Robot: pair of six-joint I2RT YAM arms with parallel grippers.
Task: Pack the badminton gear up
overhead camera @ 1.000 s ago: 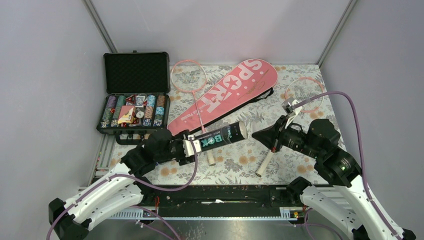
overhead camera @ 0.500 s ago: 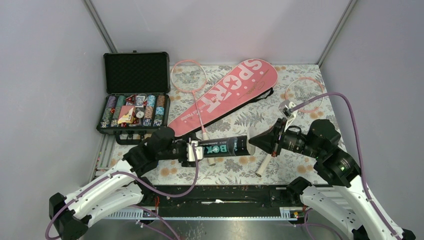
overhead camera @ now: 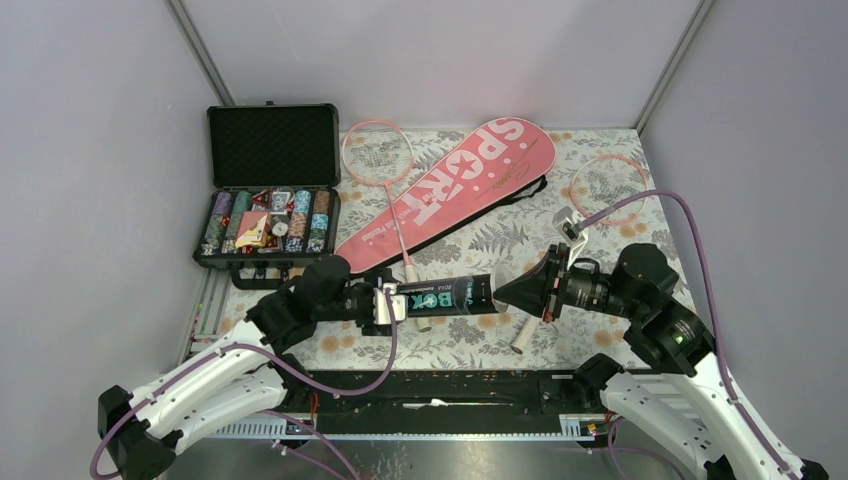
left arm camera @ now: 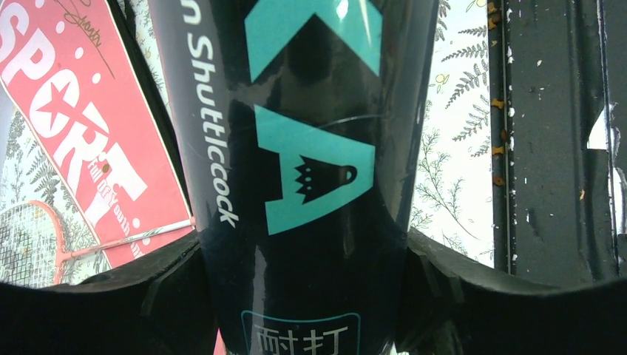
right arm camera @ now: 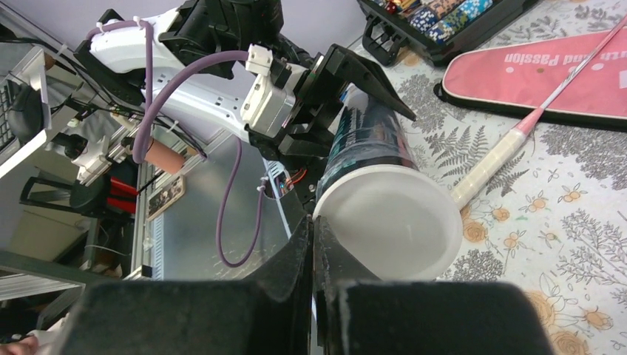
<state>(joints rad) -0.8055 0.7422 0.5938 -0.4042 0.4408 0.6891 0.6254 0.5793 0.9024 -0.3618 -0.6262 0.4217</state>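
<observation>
The left hand (overhead camera: 385, 302) clamps one end of the black tube (overhead camera: 450, 296) and holds it well above the counter (overhead camera: 470, 345), sloping up toward the right hand. The right hand (overhead camera: 500, 292) meets the tube's other end with its fingers pressed together, their tips at the rim of the white cap (right arm camera: 395, 222). I cannot tell whether they pinch the cap's lip.

The step looks like work on the cap, either seating or freeing it. The next move calls for a steady left hold and a push or pull along the tube's axis. No shuttlecocks show.

One racket (overhead camera: 377, 152) lies across the pink bag (overhead camera: 450, 190), its handle end under the tube. The second racket (overhead camera: 608, 186) lies on the right, its handle below the right hand. The counter's near edge is just beside the tube, so the freer room is toward the bag. The poker chip case (overhead camera: 270, 190) sits well apart on the left.
</observation>
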